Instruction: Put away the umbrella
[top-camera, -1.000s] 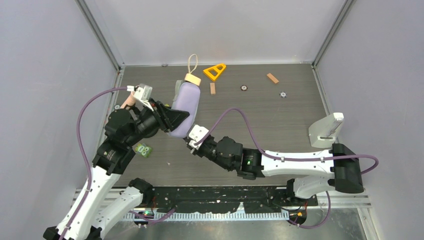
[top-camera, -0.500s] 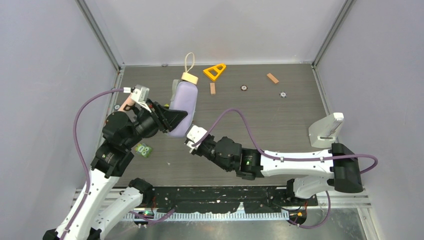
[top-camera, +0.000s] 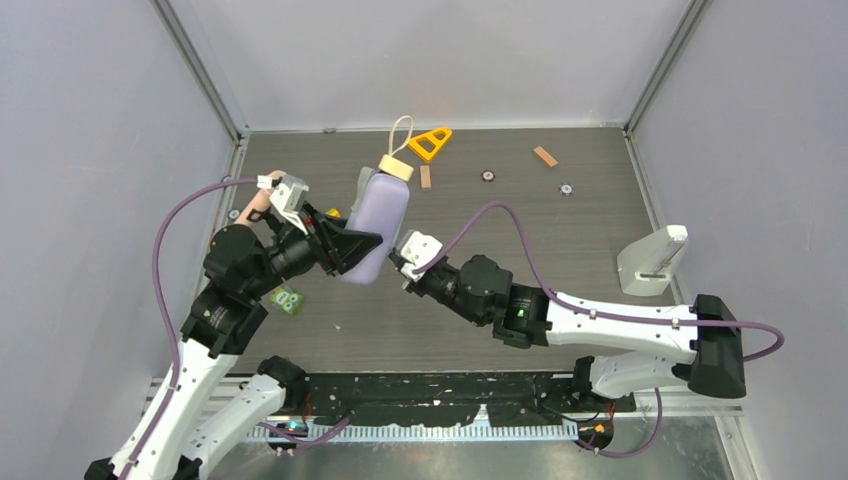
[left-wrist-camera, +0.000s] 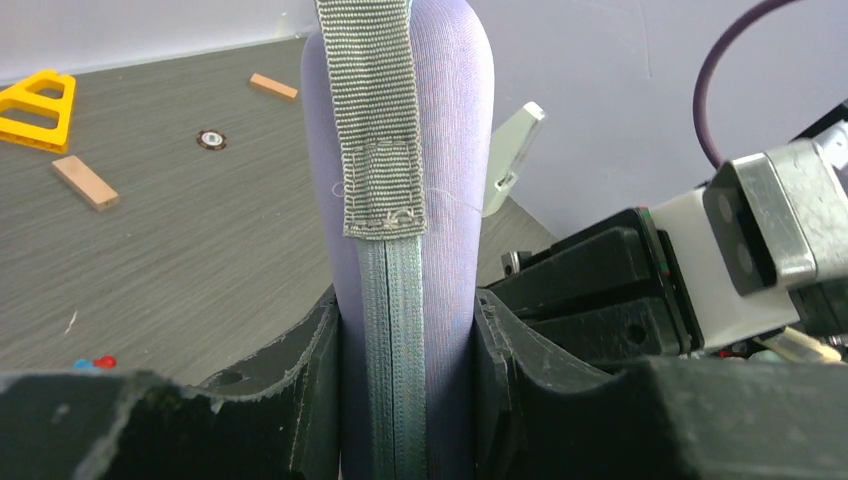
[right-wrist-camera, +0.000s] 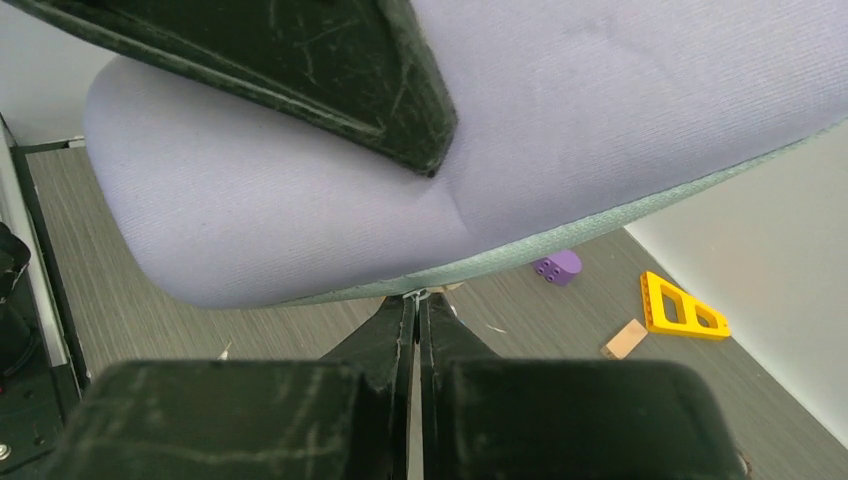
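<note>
The left pincer (left-wrist-camera: 405, 400) is clamping the lavender case (top-camera: 375, 225) above the left of the desk (top-camera: 560, 260). The umbrella (top-camera: 396, 167) is sitting inside, its tan end poking out a little. The right pincer (right-wrist-camera: 416, 320) is pinching the zip pull (right-wrist-camera: 415, 293), so zipping looks to be in hand, needing a steady pull along the seam (left-wrist-camera: 395, 340).

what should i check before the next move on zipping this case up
1. left jaws clamped on the lavender case: ok
2. case lifted off the table: ok
3. umbrella handle tucked inside: not ok, it sticks out the top
4. right jaws shut at the zipper seam: ok
5. right jaws actually gripping anything: cannot tell
</note>
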